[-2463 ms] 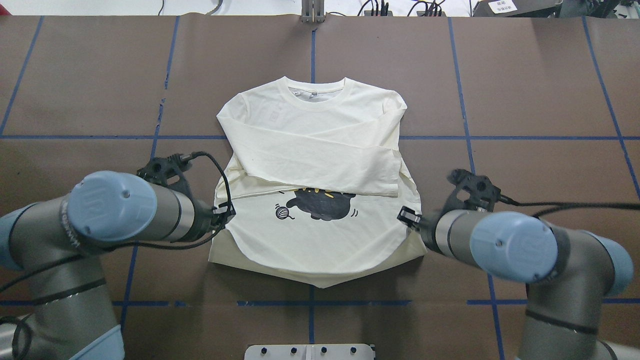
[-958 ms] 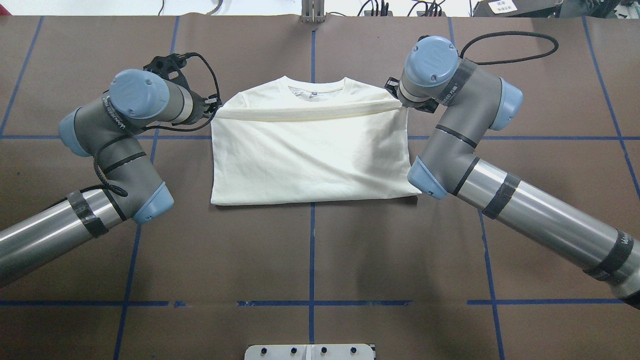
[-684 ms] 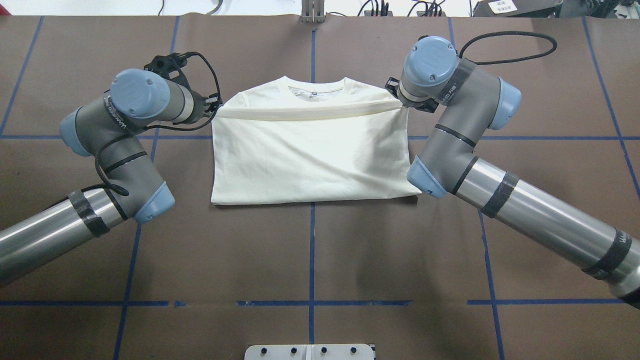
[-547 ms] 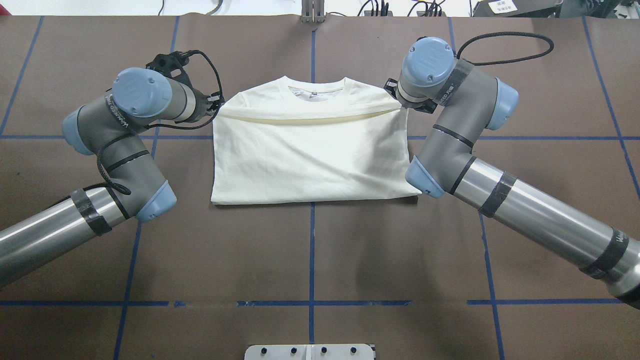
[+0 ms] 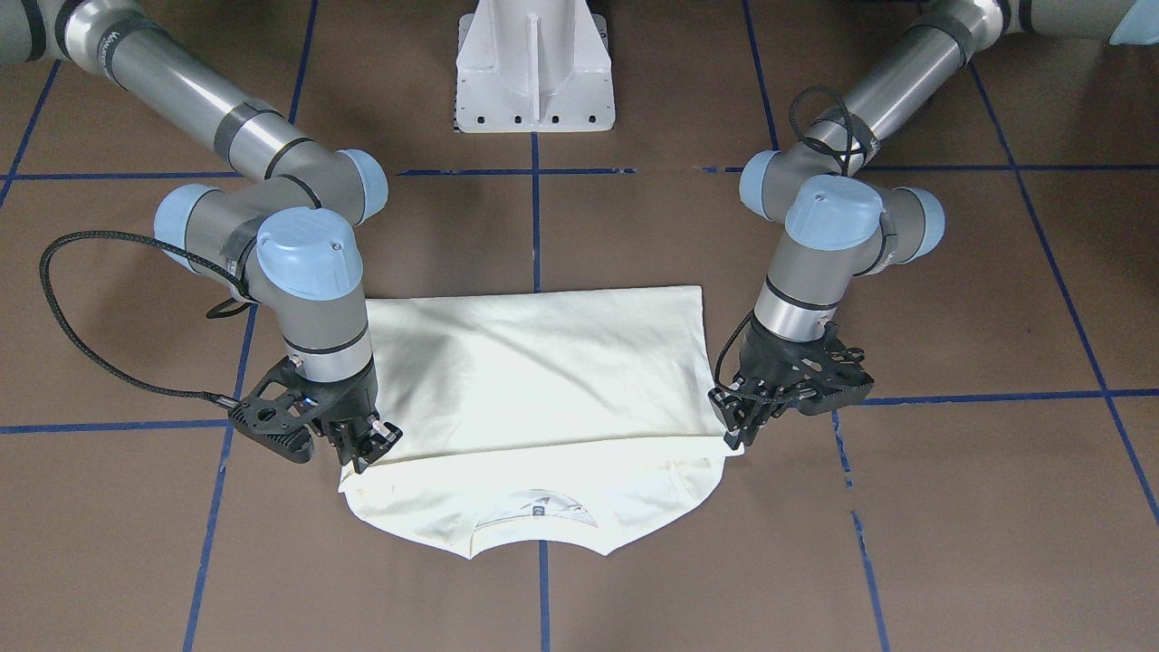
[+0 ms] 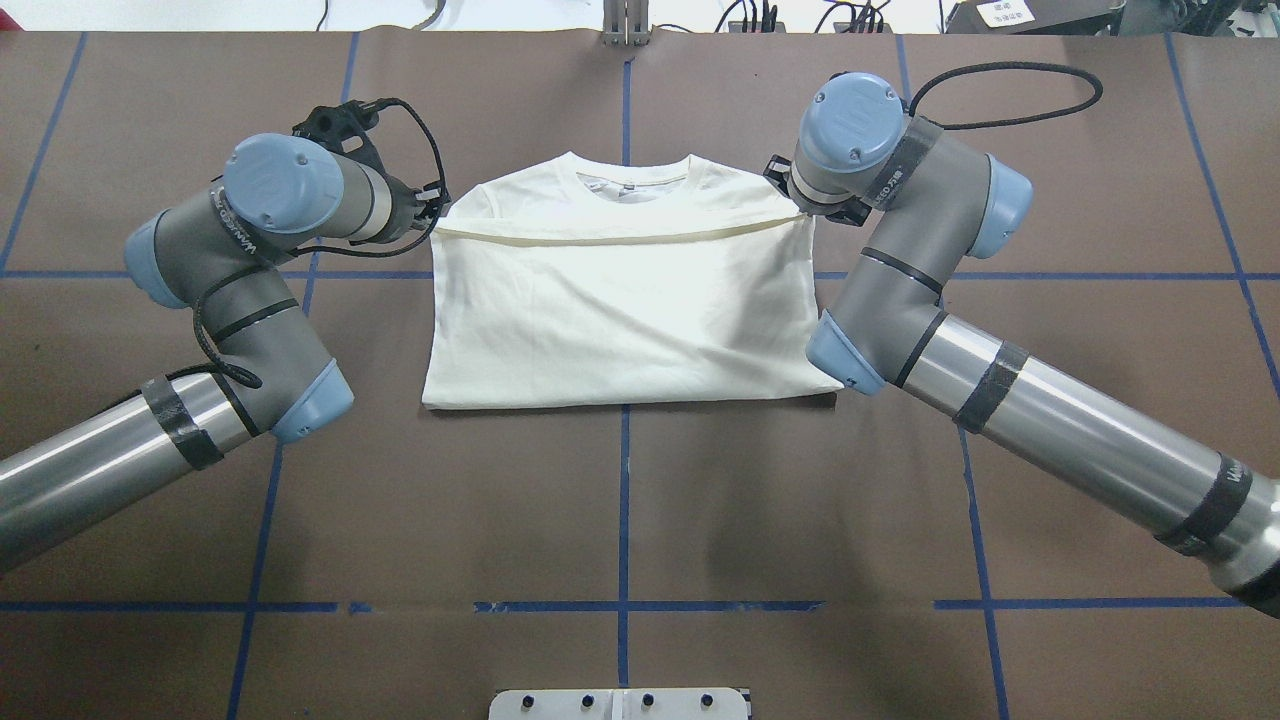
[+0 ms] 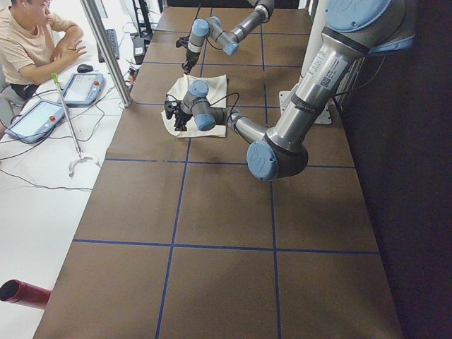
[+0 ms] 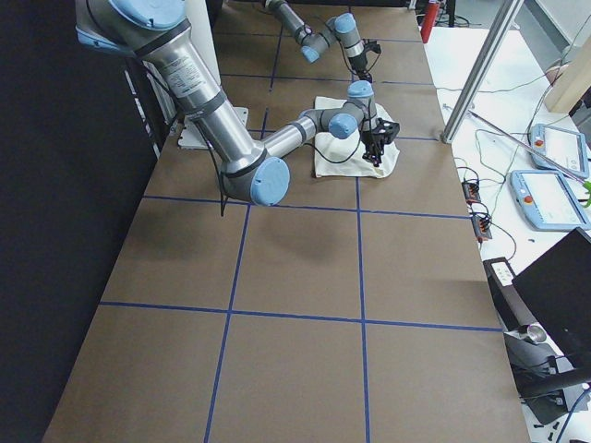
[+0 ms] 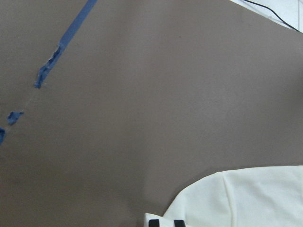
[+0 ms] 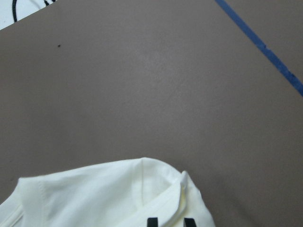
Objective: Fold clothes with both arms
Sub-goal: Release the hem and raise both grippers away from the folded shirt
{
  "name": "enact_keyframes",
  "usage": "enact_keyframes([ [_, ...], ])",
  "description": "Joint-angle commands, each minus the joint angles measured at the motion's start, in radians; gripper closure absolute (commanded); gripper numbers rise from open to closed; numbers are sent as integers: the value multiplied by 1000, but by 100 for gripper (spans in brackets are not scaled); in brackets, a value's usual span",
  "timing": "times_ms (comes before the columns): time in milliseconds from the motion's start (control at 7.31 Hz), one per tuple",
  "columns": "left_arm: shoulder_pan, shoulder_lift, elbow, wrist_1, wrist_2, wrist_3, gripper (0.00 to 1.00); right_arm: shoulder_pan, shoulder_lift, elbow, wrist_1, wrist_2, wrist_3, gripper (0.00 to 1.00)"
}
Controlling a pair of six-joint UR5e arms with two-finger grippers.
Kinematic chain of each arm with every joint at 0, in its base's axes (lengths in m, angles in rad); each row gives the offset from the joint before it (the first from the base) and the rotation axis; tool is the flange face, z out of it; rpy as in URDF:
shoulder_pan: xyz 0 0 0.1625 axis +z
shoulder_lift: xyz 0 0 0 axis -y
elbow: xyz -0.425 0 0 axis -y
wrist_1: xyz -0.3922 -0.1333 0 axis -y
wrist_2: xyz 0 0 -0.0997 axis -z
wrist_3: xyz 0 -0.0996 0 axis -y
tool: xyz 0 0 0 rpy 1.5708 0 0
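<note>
1. Front-facing view: your cream shirt point(image 5: 543, 371) lies on the brown counter point(image 5: 634, 561), folded over with its plain side up and the neckline toward this camera. The left end effector point(image 5: 735, 433) sits at the view's right corner of the top layer's edge, and the right end effector point(image 5: 365, 450) at the opposite corner. Each has its jaws nearly together, opening to let go of that edge low over the shirt's shoulder.
2. Overhead view: the same edge runs as a straight band just below the collar, stretched between the left end effector point(image 6: 437, 208) and the right end effector point(image 6: 797, 208). The right one's tips are largely hidden under its wrist. The cream shirt point(image 6: 620, 320) straddles the centre line of blue tape point(image 6: 623, 500).
3. Left side view: the near left arm point(image 7: 282, 134) reaches to the cream shirt point(image 7: 215, 85) mid-counter. You cannot judge the jaws here. A person point(image 7: 32, 42) sits at the white desk.
4. Right side view: the near right arm point(image 8: 231, 138) reaches the cream shirt point(image 8: 388, 166). The jaws are again too small to read.
5. Left wrist view: two black fingertips point(image 9: 152, 222) show at the bottom edge, close together, with cream shirt point(image 9: 246, 198) cloth around them.
6. Right wrist view: two black fingertips point(image 10: 151, 222) stand a narrow gap apart, with a ridge of cream shirt point(image 10: 94, 198) rising between them.
</note>
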Motion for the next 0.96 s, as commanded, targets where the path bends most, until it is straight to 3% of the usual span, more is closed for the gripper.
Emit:
enact_keyframes([
  [0, -24, 5, -41, -35, -65, -12, 53, -21, -131, 225, -1, 114, 17, 51],
  [137, -27, 18, -53, -35, -65, -10, 53, -61, -226, 311, 2, 110, 38, 46],
  [547, -27, 40, -79, -98, -76, -19, 53, -133, -285, 315, 4, 104, 125, 34],
  [821, -25, 40, -79, -98, -71, -19, 53, -149, -303, 327, 2, 99, 170, 35],
])
